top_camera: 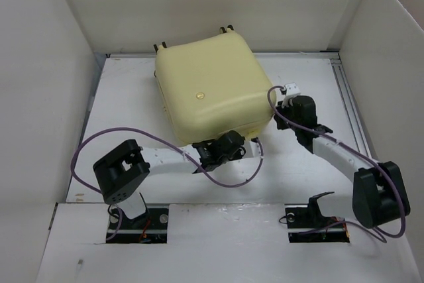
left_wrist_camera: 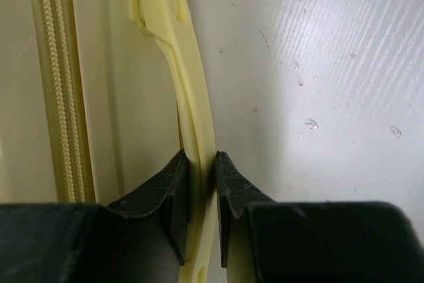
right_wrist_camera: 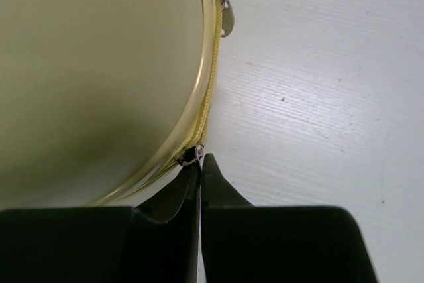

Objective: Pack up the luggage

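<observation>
Luggage point(top_camera: 209, 81) was found closed, lying flat toward the far edge of the tabletop point(top_camera: 132, 97), about midway between its left and right edges, wheels toward the far edge.

Left gripper point(left_wrist_camera: 199, 164): nearly closed, pinched on the thin pale yellow handle point(left_wrist_camera: 192, 97) on the luggage's near side, just beside the zip point(left_wrist_camera: 56, 77). The left arm was laid low, forearm running from the near left corner of the tabletop to the luggage's near side.

Right gripper point(right_wrist_camera: 200, 160): jaws fully together, tips set against a small metal piece point(right_wrist_camera: 190, 158) on the zip line at the near right corner of the luggage. Whether that piece was pinched could not be told. A loose pull tab point(right_wrist_camera: 225, 18) was seen farther along the same seam. The right arm was bent at the elbow near the right edge, with the wrist turned in toward the corner.

Step judged: zipping shut, with the case steadied by the handle. For a clean run, the handle hold should be kept firm. The pull should be directed along the seam and curved round the corner, never away from the shell. If nothing is caught, the tips should be reseated first.
</observation>
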### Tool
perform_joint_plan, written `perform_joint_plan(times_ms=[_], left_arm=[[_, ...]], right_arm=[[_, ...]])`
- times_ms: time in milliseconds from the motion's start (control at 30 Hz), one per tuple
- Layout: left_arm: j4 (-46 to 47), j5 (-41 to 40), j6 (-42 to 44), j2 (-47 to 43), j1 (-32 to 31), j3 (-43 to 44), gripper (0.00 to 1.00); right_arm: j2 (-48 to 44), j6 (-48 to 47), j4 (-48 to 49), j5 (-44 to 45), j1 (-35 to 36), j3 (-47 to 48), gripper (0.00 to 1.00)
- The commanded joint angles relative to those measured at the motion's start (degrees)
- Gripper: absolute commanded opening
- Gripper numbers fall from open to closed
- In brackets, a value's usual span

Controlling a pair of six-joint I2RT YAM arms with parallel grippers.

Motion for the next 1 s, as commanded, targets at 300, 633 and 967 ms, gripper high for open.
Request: perform_joint_plan(times_ms=[300,633,967], left_arm=[[-16.6,-3.2,1.4,2.8,-1.9,-7.6,0.0],[-14.8,-3.7,5.5,0.6,-1.9,-10.2,0.0],[-15.1,-2.2,5.2,-1.0,-1.9,-8.8,0.0]], right_arm=[[10.2,-20.4,19.2,-5.2,-15.5,16.5,0.0],[27.1,-20.9,34.6,-33.9,-19.3,29.0,0.0],[34.4,-13.7,41.5,-41.2,-15.7,28.9,0.0]])
